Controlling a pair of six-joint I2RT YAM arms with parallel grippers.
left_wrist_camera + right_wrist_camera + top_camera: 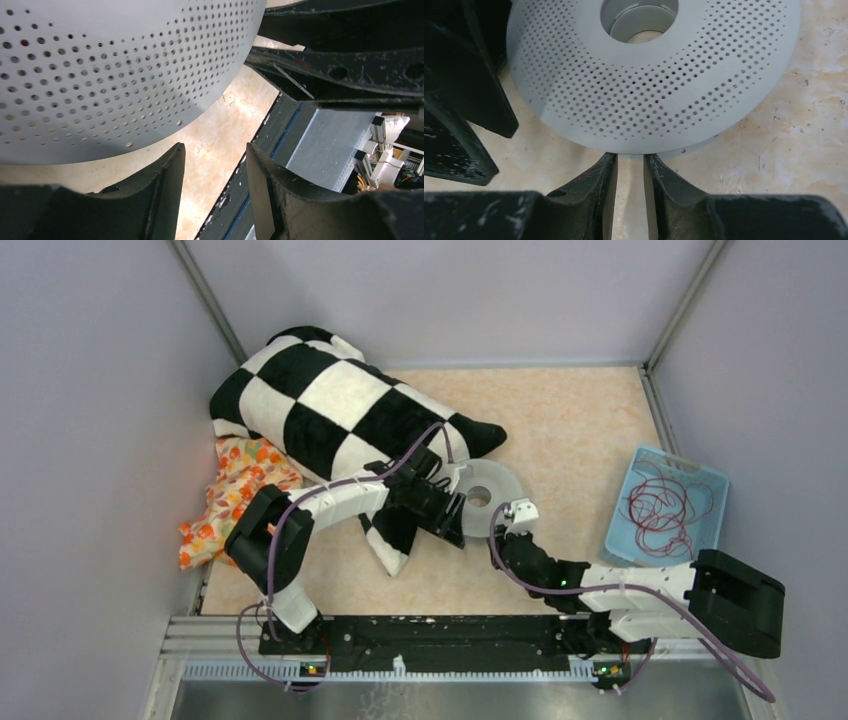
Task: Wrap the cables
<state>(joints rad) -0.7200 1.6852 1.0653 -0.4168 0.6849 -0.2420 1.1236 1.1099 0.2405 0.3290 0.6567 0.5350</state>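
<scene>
thin dark-red cables point(665, 505) in loose curls inside a pale blue plastic basket point(683, 462) far right, flat grey perforated disc point(649, 85) with round hub hole on mottled beige table point(580, 420), left gripper point(215, 150) spread beside it, right gripper point(630, 157) narrowly parted at its rim, pinching nothing

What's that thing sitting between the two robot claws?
A grey perforated reel, between the left gripper and the right gripper; the top view shows it best.

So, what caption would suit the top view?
The left tool and right tool meet at a grey spool; red cables lie in the blue tray.
</scene>
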